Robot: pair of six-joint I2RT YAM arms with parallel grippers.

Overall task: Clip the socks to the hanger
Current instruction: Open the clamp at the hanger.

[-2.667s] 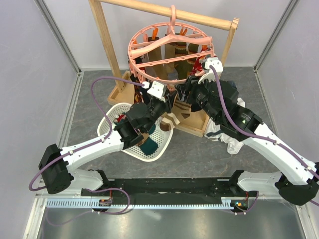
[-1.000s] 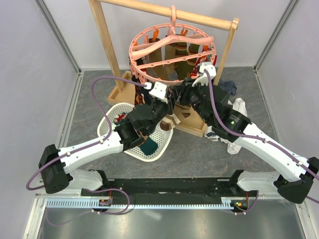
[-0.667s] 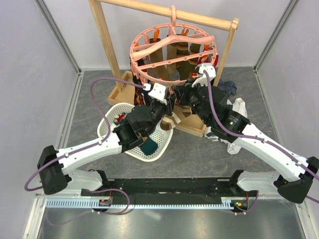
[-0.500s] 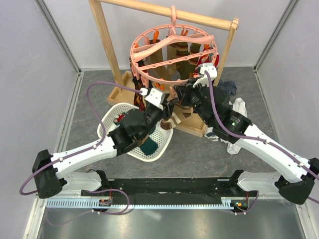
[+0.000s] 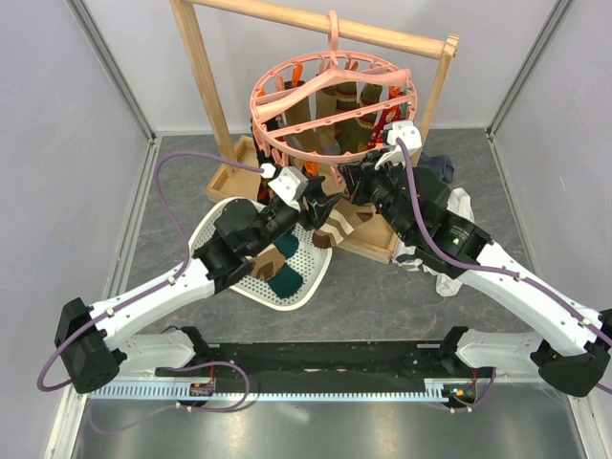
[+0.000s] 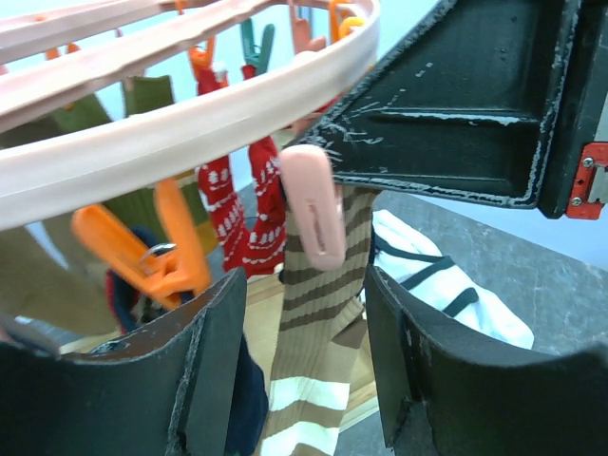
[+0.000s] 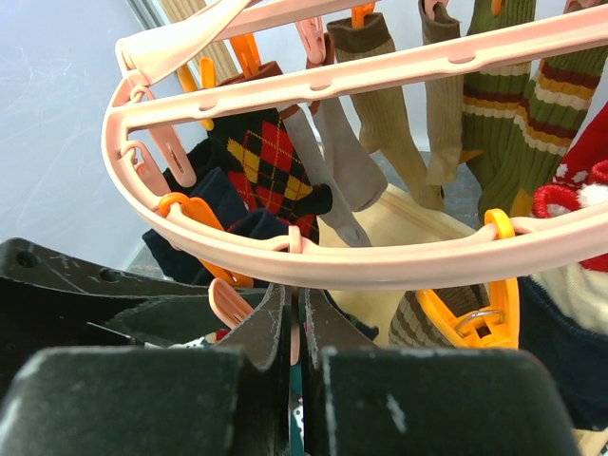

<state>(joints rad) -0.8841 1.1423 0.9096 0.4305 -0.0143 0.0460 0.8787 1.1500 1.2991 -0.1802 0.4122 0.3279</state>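
Hanging by its cuff from a yellow-orange clip on the near rim of the hanger, the brown-striped sock is dangling with its long axis running straight up and down, toe end lowest. It is lying directly ahead of the left gripper, which is standing wide open with one finger on either side of the fabric and is gripping nothing. The right gripper is reaching in just under the rim, at a pink clip rather than at the sock. Its fingers are drawn almost together, and a pink sliver is showing in the narrow gap, so they seem to be pinching that clip's tab, though the wrist view is too crowded to be sure. The left arm is therefore sitting nearer the sock's body and the right nearer its attachment, so any coming move is turning on whether the clip is biting the cuff. Beside it, red socks with white pattern and olive striped ones are already hanging from other clips. Lower left, the white mesh basket is holding a dark teal sock waiting its turn, and white garments are lying on the table to the right.
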